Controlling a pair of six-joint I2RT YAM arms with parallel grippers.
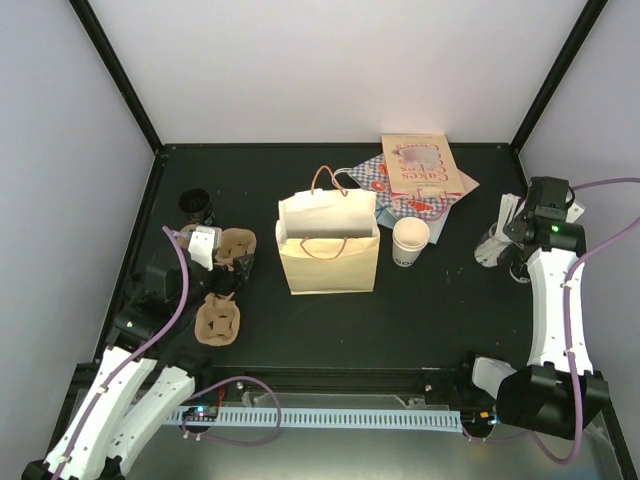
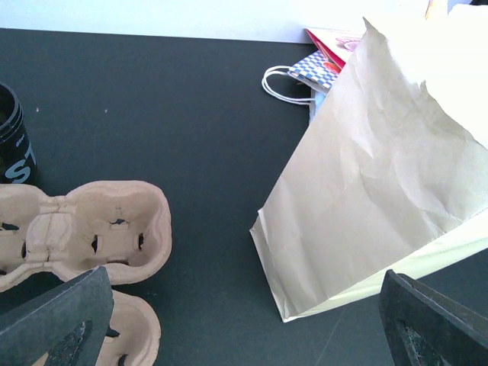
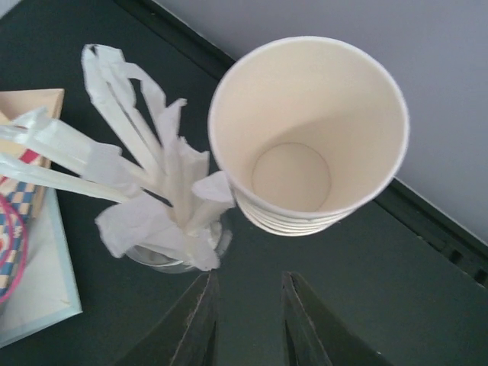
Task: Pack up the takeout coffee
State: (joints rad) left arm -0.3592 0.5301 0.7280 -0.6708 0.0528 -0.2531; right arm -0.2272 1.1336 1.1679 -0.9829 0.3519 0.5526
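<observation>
A tan paper bag with twisted handles (image 1: 330, 262) stands upright and open at the middle of the black desk (image 1: 400, 320). Just to its right, apart from it, stands a single small cream-white paper cup (image 1: 410, 241); its top shows pale from above. Behind them lie flat printed paper bags (image 1: 415, 165).

The left fingers (image 2: 69, 320) are spread wide with nothing between them, high over the desk between two brown moulded-cardboard cup carriers (image 2: 91, 229) and the side of the tan bag. A black round container with pale lettering (image 2: 9, 137) stands beyond the carriers.

At the far right, the right fingers (image 3: 194, 328) stand close together with only a narrow gap, pinching nothing. Just ahead of them are a stack of nested lidless cream cups (image 3: 305, 152) and, beside it, a clear glass holding white paper-wrapped sticks (image 3: 164, 229).
</observation>
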